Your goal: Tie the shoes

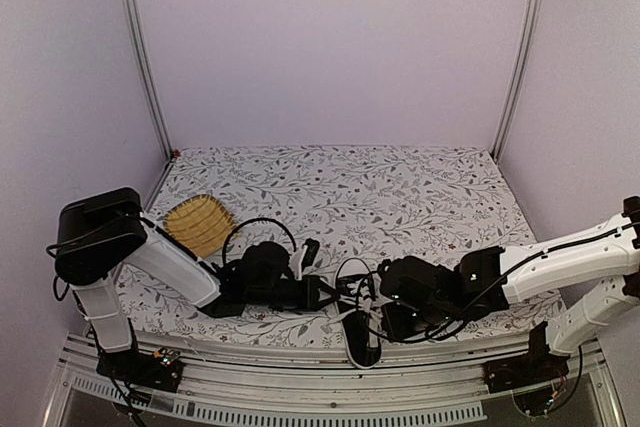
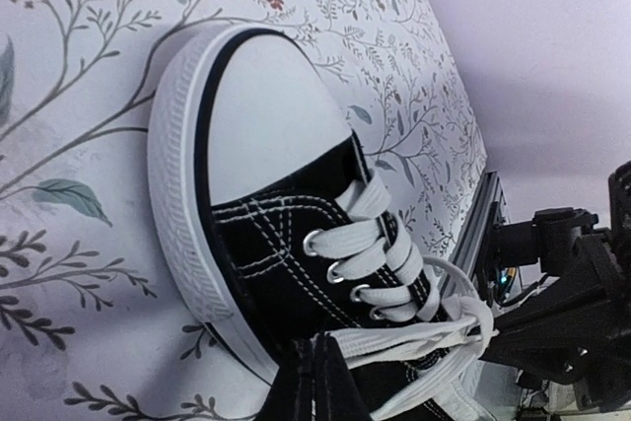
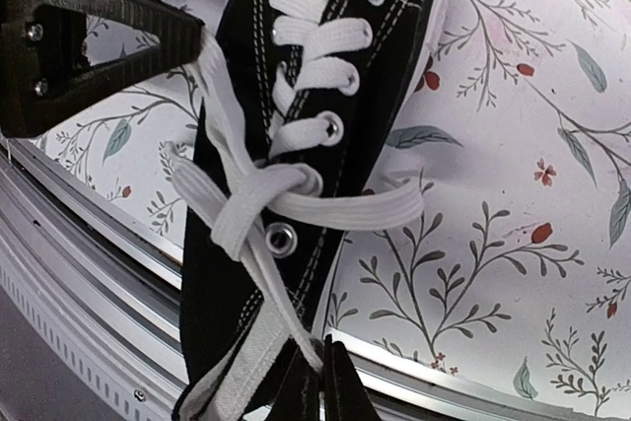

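The black sneaker (image 1: 362, 339) with a white toe cap lies at the table's near edge, between my two grippers. In the left wrist view its toe cap (image 2: 266, 115) points away, and my left gripper (image 2: 314, 367) is shut on a white lace (image 2: 394, 344) beside the eyelets. In the right wrist view the laces cross in a first knot (image 3: 258, 196) over the shoe's tongue. My right gripper (image 3: 323, 377) is shut on a lace end that runs down from the knot. In the top view the left gripper (image 1: 343, 297) and right gripper (image 1: 385, 309) sit close on either side of the shoe.
A yellow woven mat (image 1: 198, 224) lies at the left on the floral tablecloth (image 1: 400, 187). The metal table rail (image 3: 89, 263) runs right under the shoe's heel. Lilac walls enclose the back and sides.
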### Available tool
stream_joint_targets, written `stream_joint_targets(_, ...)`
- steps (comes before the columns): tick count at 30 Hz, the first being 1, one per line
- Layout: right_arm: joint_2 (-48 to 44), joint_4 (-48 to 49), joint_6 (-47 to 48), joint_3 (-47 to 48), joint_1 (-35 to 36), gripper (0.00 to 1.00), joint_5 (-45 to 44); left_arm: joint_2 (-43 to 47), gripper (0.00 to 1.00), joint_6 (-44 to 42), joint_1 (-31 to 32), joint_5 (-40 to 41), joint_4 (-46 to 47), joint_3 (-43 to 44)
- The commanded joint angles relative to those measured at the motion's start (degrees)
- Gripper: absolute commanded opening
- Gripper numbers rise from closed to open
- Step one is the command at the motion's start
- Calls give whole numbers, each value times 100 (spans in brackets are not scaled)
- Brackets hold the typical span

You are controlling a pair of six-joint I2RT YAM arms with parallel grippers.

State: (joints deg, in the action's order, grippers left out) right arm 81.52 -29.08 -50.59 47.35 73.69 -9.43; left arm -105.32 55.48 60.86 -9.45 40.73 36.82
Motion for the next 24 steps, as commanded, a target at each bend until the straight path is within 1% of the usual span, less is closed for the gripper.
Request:
stream_joint_targets(1, -259, -106, -151, -214, -38, 2, 197, 255, 0, -181, -156, 333, -249, -120)
stream_joint_targets(17, -417, 89, -215, -709, -40, 2, 621, 518, 0, -383, -490, 711, -499, -304)
stream_joint_targets(24, -436, 87, -205, -794, -41, 2, 720, 628, 0, -599, -681, 746, -715, -290)
